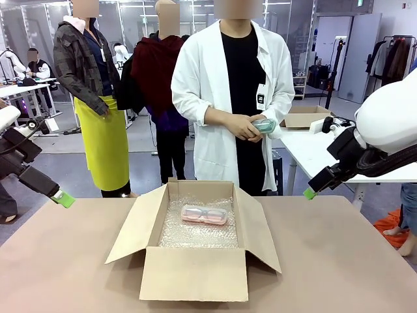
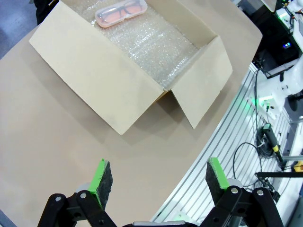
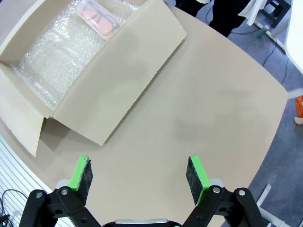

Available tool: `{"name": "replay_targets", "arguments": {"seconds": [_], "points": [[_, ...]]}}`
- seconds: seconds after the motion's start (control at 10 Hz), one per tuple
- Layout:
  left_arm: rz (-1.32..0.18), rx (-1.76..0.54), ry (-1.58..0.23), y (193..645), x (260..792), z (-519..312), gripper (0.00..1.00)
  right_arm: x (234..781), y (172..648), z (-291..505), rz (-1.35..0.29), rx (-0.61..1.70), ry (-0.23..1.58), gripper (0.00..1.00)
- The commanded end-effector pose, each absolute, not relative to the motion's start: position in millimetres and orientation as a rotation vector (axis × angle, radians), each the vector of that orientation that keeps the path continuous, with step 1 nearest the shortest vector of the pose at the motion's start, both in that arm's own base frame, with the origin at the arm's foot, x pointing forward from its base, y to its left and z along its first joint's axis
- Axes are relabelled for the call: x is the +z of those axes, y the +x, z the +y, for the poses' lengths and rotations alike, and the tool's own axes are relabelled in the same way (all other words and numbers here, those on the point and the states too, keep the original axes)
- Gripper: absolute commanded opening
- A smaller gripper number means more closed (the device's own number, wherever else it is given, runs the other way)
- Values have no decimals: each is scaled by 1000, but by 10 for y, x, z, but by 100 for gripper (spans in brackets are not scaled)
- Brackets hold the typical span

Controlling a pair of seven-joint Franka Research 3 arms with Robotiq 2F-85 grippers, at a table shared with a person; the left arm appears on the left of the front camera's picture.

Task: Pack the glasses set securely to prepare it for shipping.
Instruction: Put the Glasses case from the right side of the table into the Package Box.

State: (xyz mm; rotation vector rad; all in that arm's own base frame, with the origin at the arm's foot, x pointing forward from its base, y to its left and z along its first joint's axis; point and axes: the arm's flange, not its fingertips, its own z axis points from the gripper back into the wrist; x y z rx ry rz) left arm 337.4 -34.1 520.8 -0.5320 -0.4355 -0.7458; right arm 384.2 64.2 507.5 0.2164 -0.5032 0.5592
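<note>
Jaws of left gripper (image 2: 157,176) spread wide, empty. Ahead, between both grippers: open brown cardboard box (image 1: 195,274), bubble-wrap lining (image 1: 195,236), pale pink translucent plastic glasses case (image 1: 204,214) lying inside. Far beyond jaws, in person's hands (image 1: 244,125): mint green translucent plastic case (image 1: 264,125). Jaws of right gripper (image 3: 139,172) released, empty. Remaining: green case in, flaps shut.

Brown table (image 1: 339,261): 1 open cardboard box (image 1: 195,274) at centre, flaps spread.
</note>
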Motion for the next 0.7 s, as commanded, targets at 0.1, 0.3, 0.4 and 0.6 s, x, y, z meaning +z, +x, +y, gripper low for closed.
{"name": "replay_targets", "arguments": {"seconds": [0.1,0.3,0.4,0.6], "points": [[-444,-765,-561,3371,5213,-317,100,5098,3860,663,-491,545,219,100],[-444,-765,-561,3371,5213,-317,100,5098,3860,663,-491,545,219,100],[-444,-765,-561,3371,5213,-317,100,5098,3860,663,-491,545,219,100],[-444,-765,-561,3371,5213,-317,100,5098,3860,663,-491,545,219,100]]}}
